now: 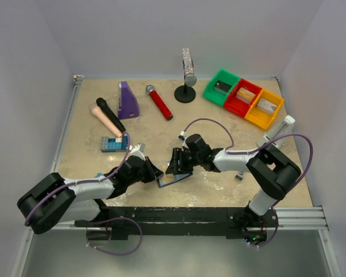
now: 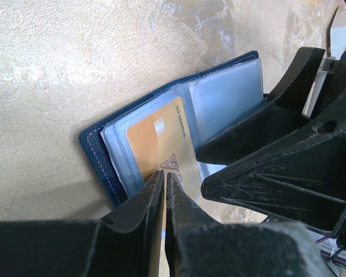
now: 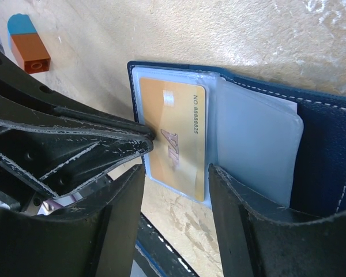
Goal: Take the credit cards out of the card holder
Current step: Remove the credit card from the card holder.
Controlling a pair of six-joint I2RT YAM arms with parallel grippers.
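Started with the table (image 1: 230,130), mottled beige across the middle of the top view, with both arms reaching in from the bottom edge and meeting just below centre. Found the card holder (image 1: 172,180) there, low in the frame between the two grippers, opened like a book and apparently tipped up on one edge rather than flat (hard to be sure from above). Noted navy covers with pale stitching and a stack of clear plastic sleeves (image 3: 254,144) inside. Spotted the orange-gold card (image 3: 173,138) in the front sleeve, left of centre in the right wrist view, with its lower edge seemingly poking past the plastic. Could not make out any other credit cards behind the cloudy sleeves. Read the right gripper (image 3: 177,173) as half open, straddling the lower edge of card and sleeve with nothing clamped, and could not tell whether either pad pressed on the holder. Read the left gripper (image 2: 164,176) as all but closed, with a sliver of gold in the slit between its tips at bottom centre of the left wrist view, so seemingly pinched on the card's edge. Judged the card light, thin, stiff and slick, yet likely to drag in the clingy sleeve. Judged it best taken by the exposed edge and drawn straight along the pocket. Judged the holder light and floppy, apt to lift with the card unless pinned by its cover.
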